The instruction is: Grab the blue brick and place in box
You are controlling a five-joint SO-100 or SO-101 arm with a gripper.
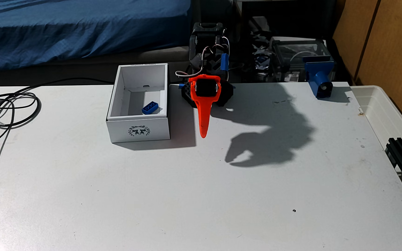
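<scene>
One blue brick (150, 107) lies inside one white box (138, 130), to the left of the single orange gripper (203, 135) fingers in the fixed view. One blue cylindrical mount (321, 82) stands far right of the fingers, and one coil of black cable (14, 108) lies far left.

This looks like a home, a bedroom pressed into service as a hobby robotics corner. Directly behind the white table (195, 193) lies a bed with a rumpled blue cover (74, 29). Off the table's far right corner stand wooden panels (388, 36) (a wardrobe or door, hard to tell). At the table's left edge loose black cables (11, 111) coil, with no bench fittings.
</scene>
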